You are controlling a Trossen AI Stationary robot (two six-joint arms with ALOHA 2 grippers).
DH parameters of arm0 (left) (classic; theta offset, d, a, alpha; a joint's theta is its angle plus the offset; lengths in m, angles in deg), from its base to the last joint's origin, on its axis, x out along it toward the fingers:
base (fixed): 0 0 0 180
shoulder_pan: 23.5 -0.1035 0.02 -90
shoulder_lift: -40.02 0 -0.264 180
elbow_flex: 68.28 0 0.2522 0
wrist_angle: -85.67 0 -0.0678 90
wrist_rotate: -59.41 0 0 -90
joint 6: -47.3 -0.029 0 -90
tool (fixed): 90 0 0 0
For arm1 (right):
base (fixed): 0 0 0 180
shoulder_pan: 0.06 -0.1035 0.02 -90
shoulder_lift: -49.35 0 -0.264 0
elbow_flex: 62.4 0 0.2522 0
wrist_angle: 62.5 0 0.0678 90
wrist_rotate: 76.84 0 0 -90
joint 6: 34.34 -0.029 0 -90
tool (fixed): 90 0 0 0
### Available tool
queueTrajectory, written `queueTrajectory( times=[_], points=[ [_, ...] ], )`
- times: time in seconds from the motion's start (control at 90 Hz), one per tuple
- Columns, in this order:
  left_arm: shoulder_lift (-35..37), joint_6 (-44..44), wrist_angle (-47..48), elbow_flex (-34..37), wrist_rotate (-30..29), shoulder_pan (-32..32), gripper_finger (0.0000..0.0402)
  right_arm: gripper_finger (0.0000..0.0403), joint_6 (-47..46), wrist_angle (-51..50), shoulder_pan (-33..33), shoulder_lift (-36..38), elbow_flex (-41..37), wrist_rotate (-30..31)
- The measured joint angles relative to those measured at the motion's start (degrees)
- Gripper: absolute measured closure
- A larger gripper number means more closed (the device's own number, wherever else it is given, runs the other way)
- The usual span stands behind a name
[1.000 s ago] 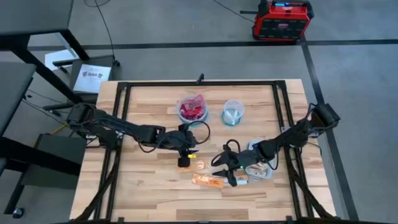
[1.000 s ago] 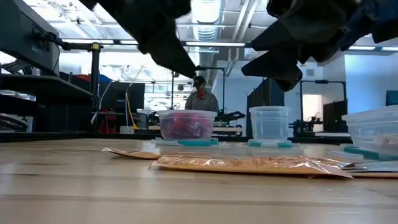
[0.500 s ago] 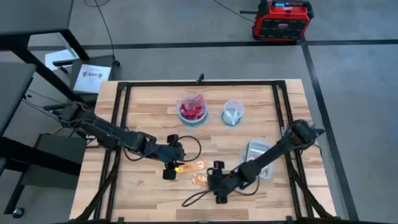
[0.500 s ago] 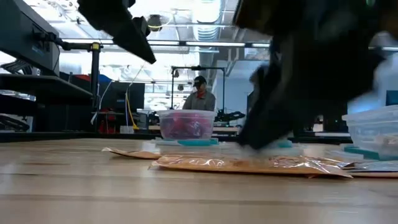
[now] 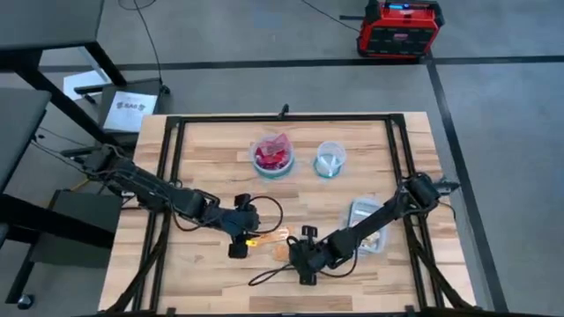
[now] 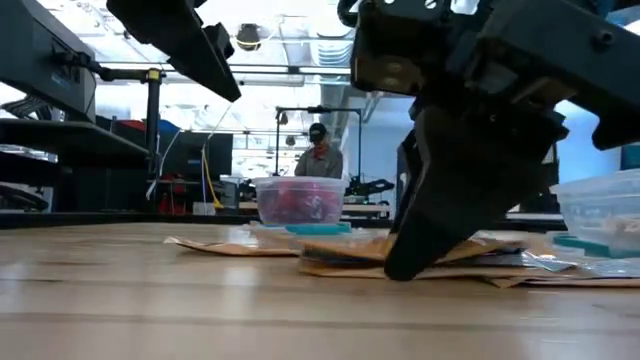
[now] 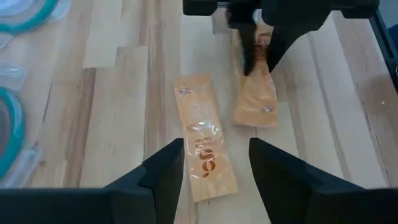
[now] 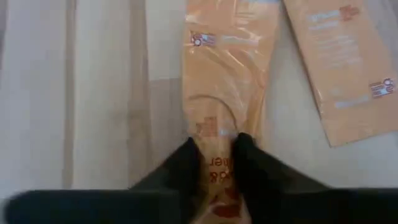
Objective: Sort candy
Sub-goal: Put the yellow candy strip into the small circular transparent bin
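the right gripper (image 8: pixel 214 163) pinches the middle of an orange packet (image 8: pixel 227 93) low in the middle of the high view; that thin grip could slip on lifting. the left gripper (image 7: pixel 214 171) hovers low, fingers apart, over a second packet (image 7: pixel 204 143) just beside.

The right gripper (image 8: pixel 216 163) had its two dark fingers (image 8: pixel 186 168) pinched close on the middle of an orange candy packet (image 8: pixel 227 81) lying flat on the pale wooden table (image 8: pixel 93 93), with a second orange packet (image 8: pixel 342 68) lying at two o'clock, just beside it.
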Motion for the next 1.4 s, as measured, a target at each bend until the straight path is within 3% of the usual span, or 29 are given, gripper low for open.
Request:
queueTrajectory(
  times=[0.056, 0.422, 0.622, 0.811, 1.111, 1.4],
  points=[
    [0.0, -0.4, 0.0, 0.0, 0.0, 0.0, 0.0235, 0.0386, 0.7, 0.0, 0.0, 0.1, 0.0, -0.1],
    [0.5, -0.1, -0.2, 0.0, 0.0, 0.0, 0.0235, 0.0400, 5.7, -4.8, -0.3, 0.8, 4.8, 0.8],
    [4.3, -1.6, -0.1, 0.0, -1.0, 0.0, 0.0235, 0.0402, 5.1, -13.8, -2.3, 5.5, 7.1, 8.8],
    [8.7, -4.0, 0.4, 0.0, -4.1, -1.0, 0.0235, 0.0402, 3.1, -21.8, -2.1, 10.5, 6.7, 12.5],
    [10.4, -4.9, 3.8, 0.0, -4.3, -5.7, 0.0235, 0.0403, 1.2, -32.4, 2.8, 17.5, 6.9, 17.6],
    [10.9, -7.7, 5.0, 0.0, -4.3, -9.5, 0.0235, 0.0403, 2.3, -41.7, 13.3, 23.8, 6.9, 21.5]
  ],
)
